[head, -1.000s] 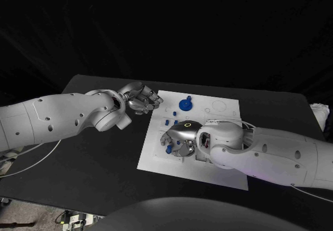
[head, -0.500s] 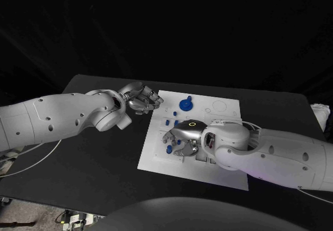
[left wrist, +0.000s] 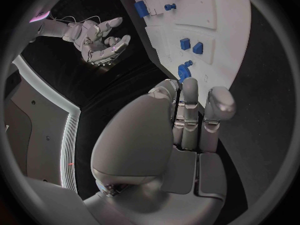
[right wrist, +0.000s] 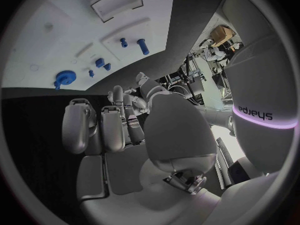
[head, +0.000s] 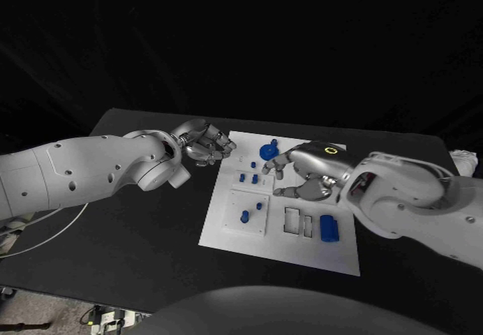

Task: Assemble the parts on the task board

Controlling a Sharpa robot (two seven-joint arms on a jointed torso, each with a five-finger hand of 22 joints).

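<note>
My right hand hovers over the middle of the board, fingers spread and nothing in them — released, palm down, free to drop onto whichever part comes next. My left hand hangs just off the board's far left corner, fingers curled in on nothing; I judge it is parked there to leave the other hand room. The parts lie scattered on the white plate: a round blue knob near the far edge just beside my right fingers, two small blocks in a row below it, a peg and a smaller stud on the raised square at the near left, and a long blue bar seated beside the open slots on the near right. That bar looks placed; the empty slots next to it look like the job not yet done. The left wrist view shows the knob close ahead of my curled fingers. The knob seems the handiest next pick — it stands proud and is easy to pinch.
</note>
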